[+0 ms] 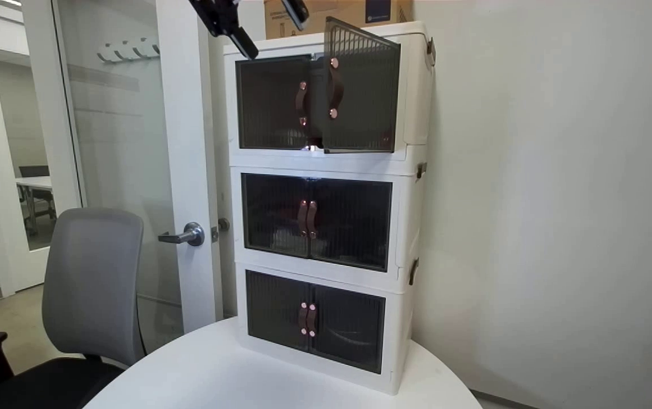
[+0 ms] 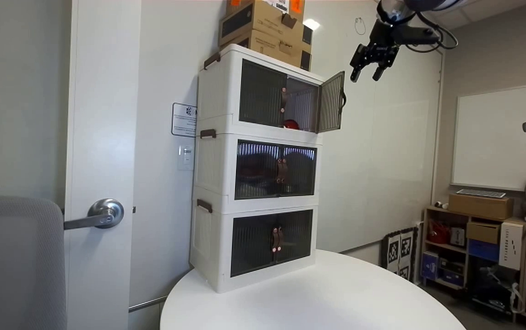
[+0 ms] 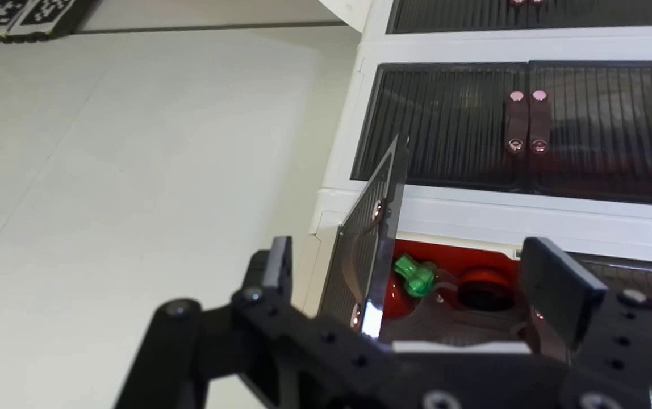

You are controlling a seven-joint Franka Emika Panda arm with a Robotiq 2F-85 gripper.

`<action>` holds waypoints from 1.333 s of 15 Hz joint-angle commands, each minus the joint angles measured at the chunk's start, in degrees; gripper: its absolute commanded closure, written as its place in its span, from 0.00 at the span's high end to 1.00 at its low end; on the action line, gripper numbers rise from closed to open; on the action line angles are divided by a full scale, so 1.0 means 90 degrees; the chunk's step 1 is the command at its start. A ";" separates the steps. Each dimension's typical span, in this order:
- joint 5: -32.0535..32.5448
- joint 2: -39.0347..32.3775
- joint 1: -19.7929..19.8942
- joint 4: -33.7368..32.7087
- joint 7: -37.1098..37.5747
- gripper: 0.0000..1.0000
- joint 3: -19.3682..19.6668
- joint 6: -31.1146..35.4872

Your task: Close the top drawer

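The top drawer (image 1: 272, 105) is the uppermost white-framed compartment; it also shows in an exterior view (image 2: 263, 94). One smoky door is shut. Its other door (image 1: 363, 85) is swung outward, seen nearly side-on in an exterior view (image 2: 331, 103) and the wrist view (image 3: 368, 233). Reddish-brown handles are on both doors. My gripper (image 2: 365, 78) is open and empty, in the air near the top of the open door, apart from it in that view. It also shows at the top of an exterior view (image 1: 276, 38). In the wrist view the fingers (image 3: 408, 255) frame the opening.
A green piece (image 3: 418, 277) and red things lie inside the top drawer. The middle compartment (image 1: 317, 221) and bottom compartment (image 1: 314, 318) are shut. Cardboard boxes (image 2: 272, 32) stand on top. The stack stands on a round white table (image 2: 336, 293) beside a wall. A grey chair (image 1: 93, 278) is near.
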State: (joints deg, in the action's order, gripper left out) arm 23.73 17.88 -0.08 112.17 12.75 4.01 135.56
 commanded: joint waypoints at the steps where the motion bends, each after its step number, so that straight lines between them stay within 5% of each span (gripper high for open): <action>1: -0.0836 -0.0725 0.0209 -0.0571 -0.0735 1.00 0.0159 0.0588; 12: -0.3255 -0.2320 0.0288 -0.2290 -0.3068 1.00 0.0176 0.0836; 20: -0.3134 -0.3387 0.0227 -0.3088 -0.3543 1.00 -0.0401 0.1710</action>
State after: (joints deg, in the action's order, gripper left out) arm -5.21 -7.97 2.26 88.28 -17.59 1.90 145.78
